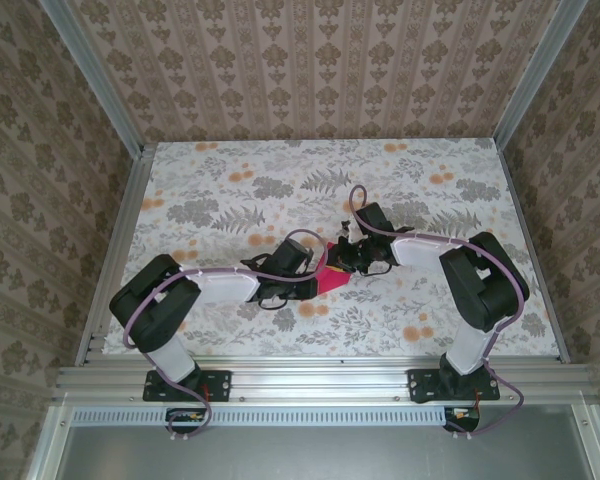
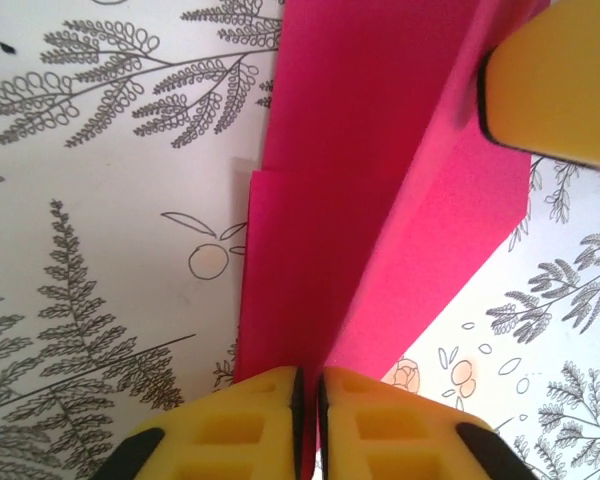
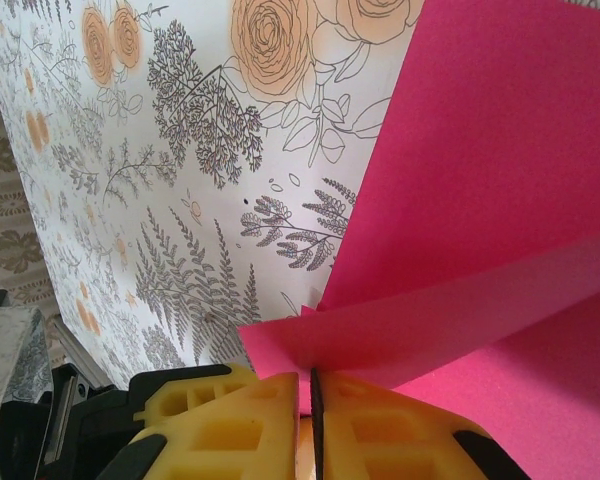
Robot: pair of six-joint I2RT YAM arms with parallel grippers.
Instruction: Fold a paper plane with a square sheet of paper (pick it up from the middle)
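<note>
The magenta-pink paper (image 1: 332, 279) sits at the table's middle, partly folded, lying between both arms. In the left wrist view my left gripper (image 2: 309, 385) is shut on the paper (image 2: 365, 200) along its centre crease, one flap rising in the middle. A yellow finger of the right gripper (image 2: 555, 85) touches the sheet's far corner there. Seen from the right wrist, my right gripper (image 3: 310, 385) is shut on a folded edge of the paper (image 3: 480, 200). From above, the left gripper (image 1: 315, 272) and right gripper (image 1: 346, 258) meet over the sheet.
The floral tablecloth (image 1: 230, 190) covers the table, walled by patterned panels and an aluminium frame (image 1: 310, 375) at the near edge. Open cloth lies behind and to both sides of the arms.
</note>
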